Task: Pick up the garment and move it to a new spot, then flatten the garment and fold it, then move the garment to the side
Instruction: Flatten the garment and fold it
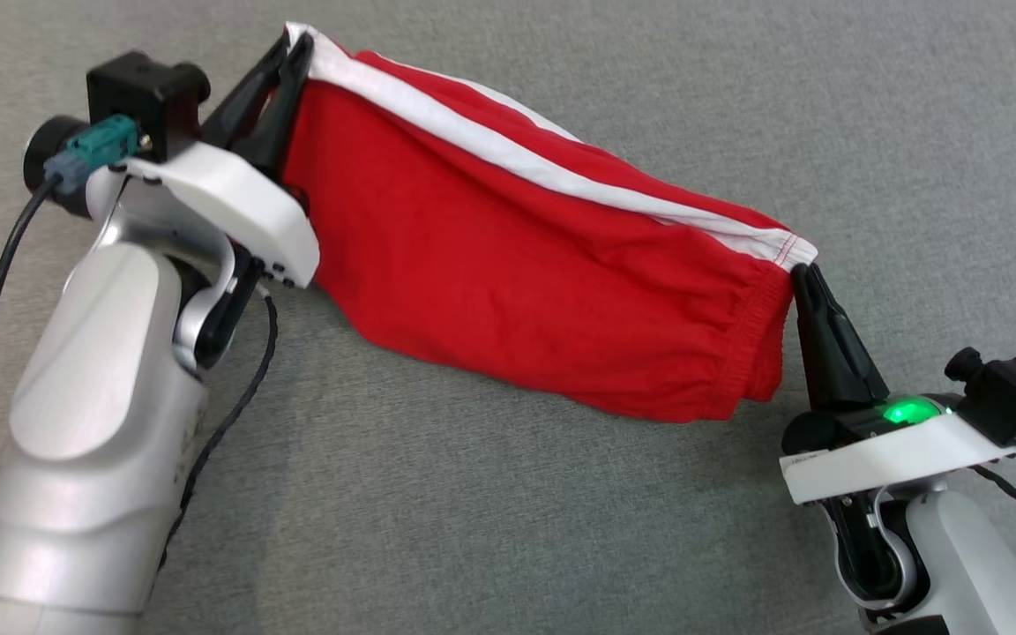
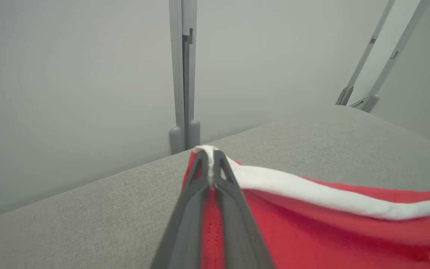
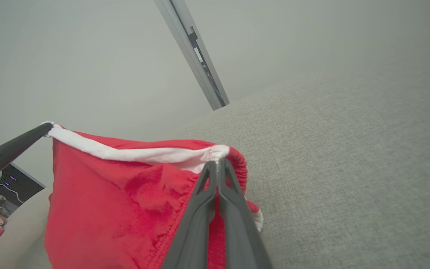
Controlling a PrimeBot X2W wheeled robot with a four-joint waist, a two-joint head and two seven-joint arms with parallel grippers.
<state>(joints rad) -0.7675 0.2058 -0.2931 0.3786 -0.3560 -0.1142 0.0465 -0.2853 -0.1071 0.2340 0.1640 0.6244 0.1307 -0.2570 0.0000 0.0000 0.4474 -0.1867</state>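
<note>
At the left end of the red shorts (image 1: pixel 517 265), your left hand (image 1: pixel 292 44) is pressed together on the hem corner, right where the white side stripe (image 1: pixel 508 154) ends. In the left wrist view only a small tuft of cloth shows past the fingertips. That is your thinnest hold, and a sharp tug away from the shorts would likely pull the corner free.

Between the two holds the shorts hang stretched along the stripe over the grey surface (image 1: pixel 508 511), the red body sagging below that line. Whether its lowest fold touches the surface, I cannot tell. If you lower them as they hang, expect the sagging panel to land first and double under itself, leaving creases to flatten.

At the right end of the shorts, your right hand (image 1: pixel 803 269) pinches the top corner of the elastic waistband (image 1: pixel 750 326), fingers fully together. Gathered elastic is bulky and springy, so it could creep out if you stretch harder.
</note>
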